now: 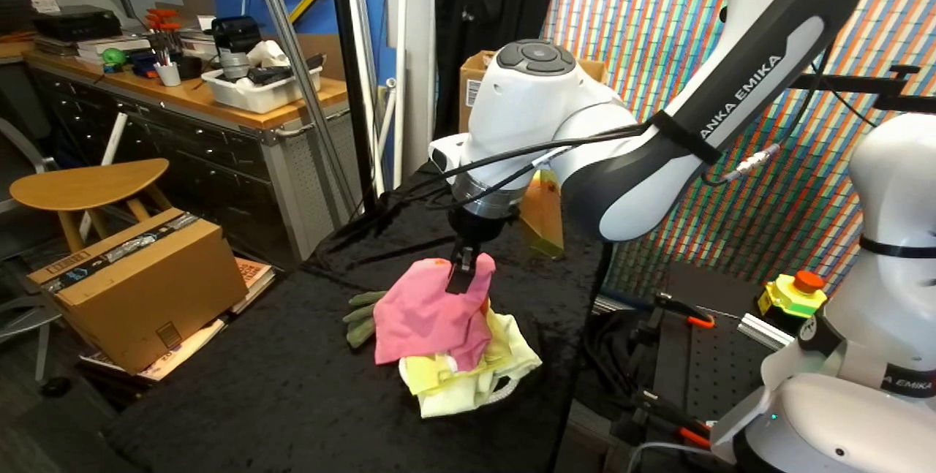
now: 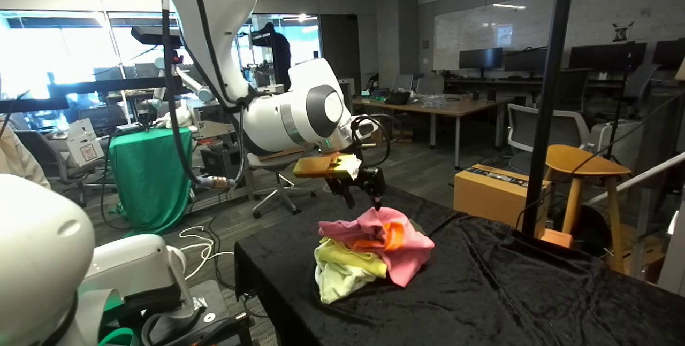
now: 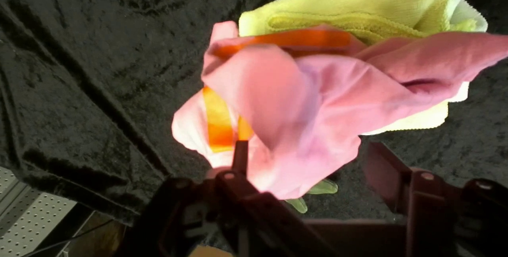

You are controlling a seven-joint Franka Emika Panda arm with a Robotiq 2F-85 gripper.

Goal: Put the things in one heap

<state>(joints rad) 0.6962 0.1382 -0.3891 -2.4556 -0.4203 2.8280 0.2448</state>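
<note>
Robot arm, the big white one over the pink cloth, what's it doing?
The robot arm has the job of putting things in one heap. Its pincer is open, right above the pink cloth, with nothing clamped in it; I can't tell whether its tips touch the cloth. The pink cloth lies partly over a yellow towel, and what looks like a green glove pokes out past its edge. They're bunched together on the black-covered table, so the heap looks mostly made.

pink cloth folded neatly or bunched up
Bunched up: in the wrist view the pink cloth lies in uneven, rumpled folds, partly over the yellow cloth.
</note>
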